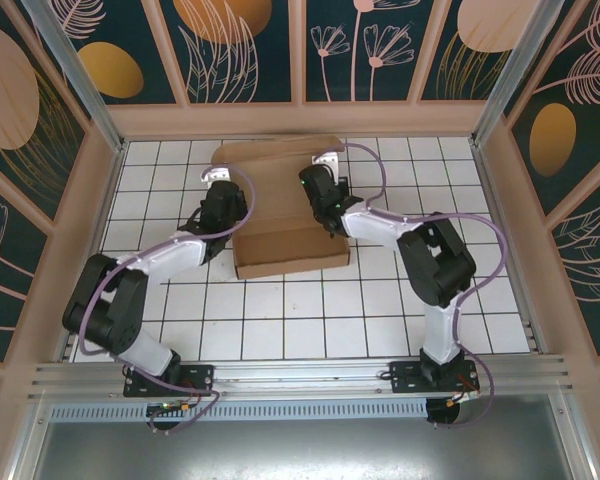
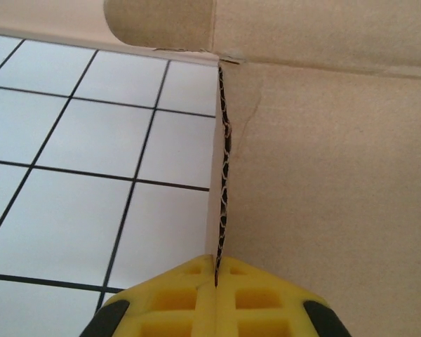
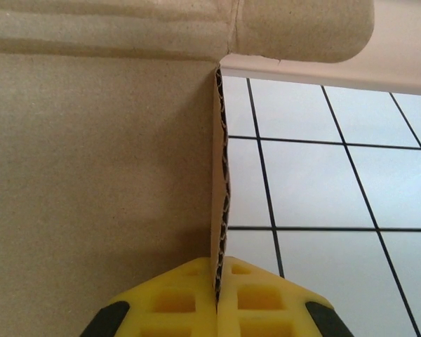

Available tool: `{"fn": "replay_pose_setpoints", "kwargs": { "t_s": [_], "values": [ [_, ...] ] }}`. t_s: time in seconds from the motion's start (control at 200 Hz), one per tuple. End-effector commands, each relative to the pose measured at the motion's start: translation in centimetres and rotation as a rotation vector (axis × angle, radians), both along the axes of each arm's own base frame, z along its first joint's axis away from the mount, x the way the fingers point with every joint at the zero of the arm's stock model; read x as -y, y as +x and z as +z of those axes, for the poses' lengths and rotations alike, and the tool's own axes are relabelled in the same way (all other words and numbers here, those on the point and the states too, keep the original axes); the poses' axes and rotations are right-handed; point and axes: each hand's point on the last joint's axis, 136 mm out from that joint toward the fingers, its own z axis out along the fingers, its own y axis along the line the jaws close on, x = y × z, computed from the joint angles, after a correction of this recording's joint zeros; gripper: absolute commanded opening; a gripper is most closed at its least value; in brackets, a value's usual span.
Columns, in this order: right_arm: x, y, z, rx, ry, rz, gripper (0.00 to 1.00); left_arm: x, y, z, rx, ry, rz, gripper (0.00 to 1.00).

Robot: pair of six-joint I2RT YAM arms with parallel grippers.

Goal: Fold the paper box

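Observation:
The brown corrugated paper box (image 1: pixel 285 215) lies in the middle of the white tiled table, its front wall raised and a wide flap reaching to the back. My left gripper (image 1: pixel 223 207) is shut on the left edge of the box's wide flap; in the left wrist view the flap's wavy cut edge (image 2: pixel 224 168) runs straight down between the yellow pads (image 2: pixel 182 298). My right gripper (image 1: pixel 325 195) is shut on the right edge of the wide flap in the same way, with that cut edge (image 3: pixel 219 182) pinched between its yellow pads (image 3: pixel 256 302). A rounded flap corner (image 3: pixel 302 31) shows above.
The white tiled table (image 1: pixel 310 320) has free room in front of the box and to both sides. Wooden rails and patterned panels (image 1: pixel 280 50) close the back and sides. An aluminium rail (image 1: pixel 300 375) carries both arm bases at the near edge.

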Motion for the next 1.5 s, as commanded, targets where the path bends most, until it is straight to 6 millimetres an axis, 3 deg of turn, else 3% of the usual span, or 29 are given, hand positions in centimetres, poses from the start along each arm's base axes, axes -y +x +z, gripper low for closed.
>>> {"fn": "replay_pose_setpoints", "kwargs": {
  "t_s": [0.0,0.075,0.225,0.24,0.315,0.55,0.726,0.911,1.016,1.166,1.256,1.376,1.496],
  "values": [
    [1.0,-0.3,4.2,0.086,0.124,0.031,0.12,1.4,-0.8,4.7,0.164,-0.077,-0.088,0.02],
    [1.3,-0.7,4.3,0.077,0.183,0.102,0.18,1.2,-1.4,5.3,0.214,-0.075,-0.101,0.02],
    [-0.9,-3.2,4.7,0.057,0.308,0.389,0.35,1.5,-2.0,5.1,0.252,-0.028,-0.162,0.02],
    [-0.1,-2.9,4.8,0.059,0.316,0.394,0.37,1.6,-2.0,5.1,0.254,-0.025,-0.168,0.02],
    [0.3,-3.4,5.4,0.066,0.338,0.461,0.47,2.1,-2.1,5.3,0.271,-0.016,-0.203,0.05],
    [2.0,-3.6,6.2,0.046,0.435,0.557,0.49,3.8,-1.8,4.5,0.248,0.019,-0.305,0.07],
    [2.4,-3.9,7.9,0.086,0.431,0.595,0.62,4.7,-2.1,4.0,0.267,0.096,-0.390,0.08],
    [5.1,-2.5,10.1,0.195,0.395,0.500,0.58,4.2,-1.4,4.1,0.279,0.132,-0.413,0.08],
    [5.7,-1.6,10.3,0.203,0.337,0.489,0.57,4.1,-1.1,4.2,0.293,0.132,-0.436,0.10],
    [6.9,-0.6,9.6,0.160,0.348,0.478,0.57,4.7,-0.7,4.0,0.296,0.129,-0.485,0.22],
    [7.2,-1.4,8.2,0.107,0.385,0.578,0.59,5.1,-0.6,4.3,0.284,0.119,-0.512,0.37],
    [7.5,-1.6,7.8,0.066,0.442,0.662,0.61,4.5,-0.8,5.6,0.310,0.109,-0.499,0.59],
    [6.6,-1.0,7.5,0.009,0.436,0.734,0.61,2.9,0.0,6.6,0.309,0.094,-0.463,0.63]
  ]
}}
